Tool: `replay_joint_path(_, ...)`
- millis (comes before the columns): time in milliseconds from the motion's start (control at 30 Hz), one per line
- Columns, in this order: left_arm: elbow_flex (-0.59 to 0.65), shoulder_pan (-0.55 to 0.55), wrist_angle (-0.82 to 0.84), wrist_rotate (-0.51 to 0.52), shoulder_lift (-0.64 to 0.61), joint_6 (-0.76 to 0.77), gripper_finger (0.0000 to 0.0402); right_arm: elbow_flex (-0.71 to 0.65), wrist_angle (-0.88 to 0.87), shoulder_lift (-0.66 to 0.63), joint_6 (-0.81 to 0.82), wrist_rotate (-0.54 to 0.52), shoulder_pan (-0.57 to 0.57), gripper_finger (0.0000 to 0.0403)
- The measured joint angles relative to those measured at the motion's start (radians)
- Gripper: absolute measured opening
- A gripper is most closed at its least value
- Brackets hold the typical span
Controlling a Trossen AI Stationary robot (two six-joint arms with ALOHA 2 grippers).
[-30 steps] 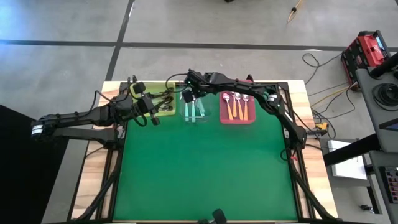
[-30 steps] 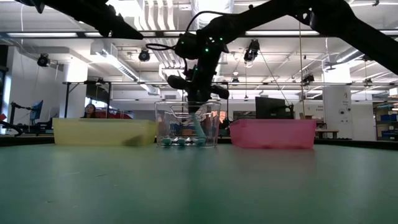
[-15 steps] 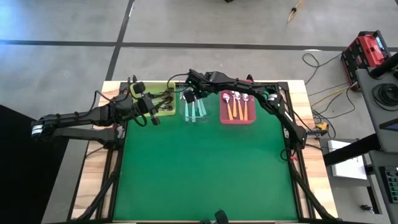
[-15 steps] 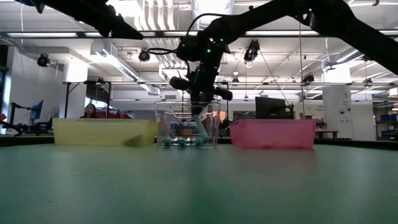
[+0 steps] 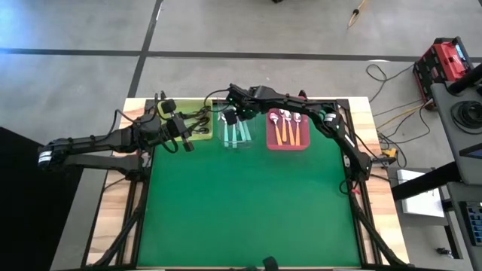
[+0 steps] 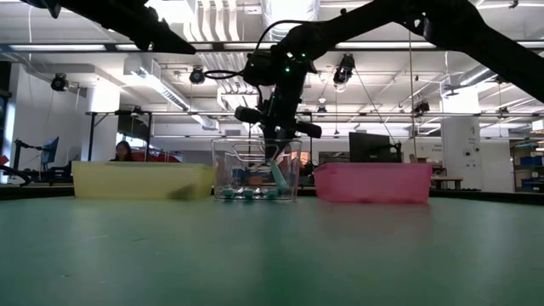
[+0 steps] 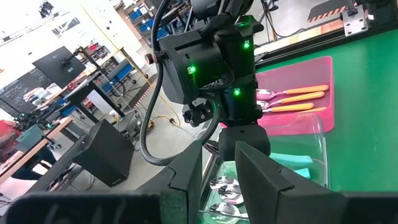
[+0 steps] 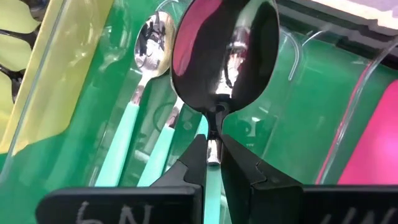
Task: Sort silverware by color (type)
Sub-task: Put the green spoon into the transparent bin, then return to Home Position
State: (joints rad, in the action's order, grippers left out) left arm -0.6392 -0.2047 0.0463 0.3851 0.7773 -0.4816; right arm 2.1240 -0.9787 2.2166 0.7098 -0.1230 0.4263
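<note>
high: right gripper [image 5: 232, 117] over clear bin [image 5: 236, 141], orange spoons [image 5: 286, 132] in pink bin [image 5: 287, 146]; left gripper [image 5: 181, 134] by yellow bin [image 5: 197, 137] | low: right gripper above clear bin | left wrist: left fingers [image 7: 186, 180] a little apart, holding nothing | right wrist: fingers [image 8: 194, 163] pinch teal spoon [image 8: 224, 53]; more teal spoons [image 8: 134, 118] below

Spoon bowl [image 8: 224, 53] mirror-glossy metal; clear bin [image 6: 255, 170] transparent plastic.
</note>
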Motion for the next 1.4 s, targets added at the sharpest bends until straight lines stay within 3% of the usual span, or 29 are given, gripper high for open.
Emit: replay_joint_path(1400,0.0,0.0,0.008,0.0,0.0,0.0,0.0079,-0.004,-0.012,0.019,-0.006,0.0,0.009,0.0047)
